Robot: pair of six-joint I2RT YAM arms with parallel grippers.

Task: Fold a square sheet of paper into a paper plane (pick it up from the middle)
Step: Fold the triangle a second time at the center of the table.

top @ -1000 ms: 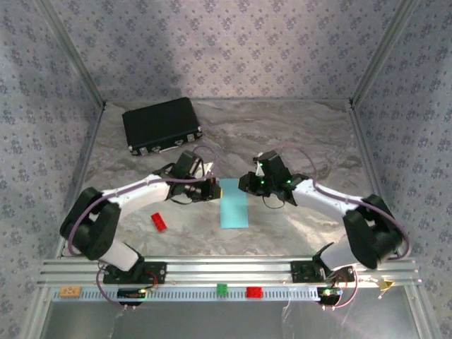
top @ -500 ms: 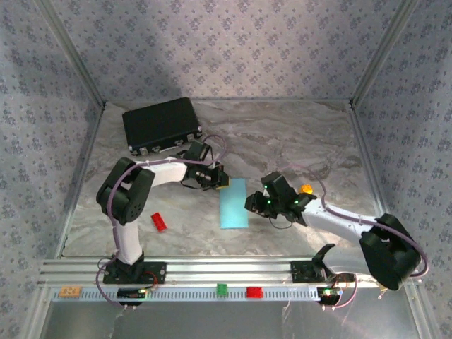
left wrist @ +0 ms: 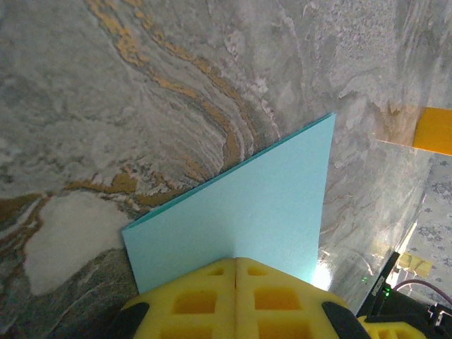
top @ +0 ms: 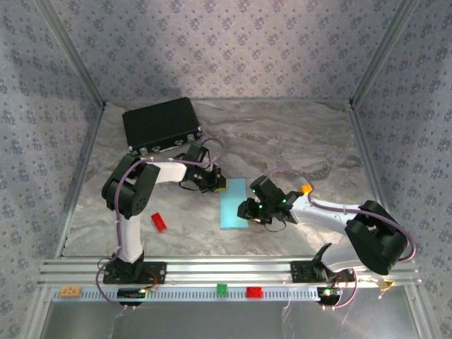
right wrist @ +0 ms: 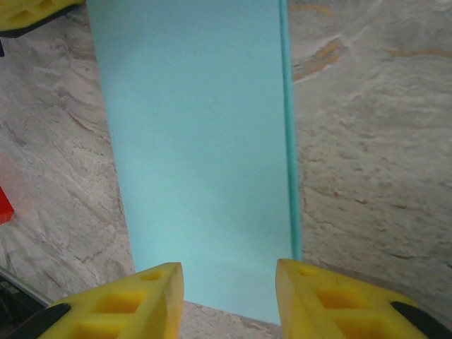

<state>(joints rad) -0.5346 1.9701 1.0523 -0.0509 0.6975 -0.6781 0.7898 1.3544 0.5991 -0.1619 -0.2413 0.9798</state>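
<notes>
Elbow (top: 126,189) bent, left gripper (left wrist: 235,264) low, seemingly on sheet (left wrist: 263,201)

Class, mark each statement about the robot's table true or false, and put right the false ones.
1. The light-blue paper lies flat as a long rectangle. True.
2. The right fingers are pressed shut. False: they stand apart, at one end of the paper.
3. The left fingers are closed together. True.
4. The red brick lies on the paper. False: it lies on the table, apart from the paper, on the left arm's side.
</notes>
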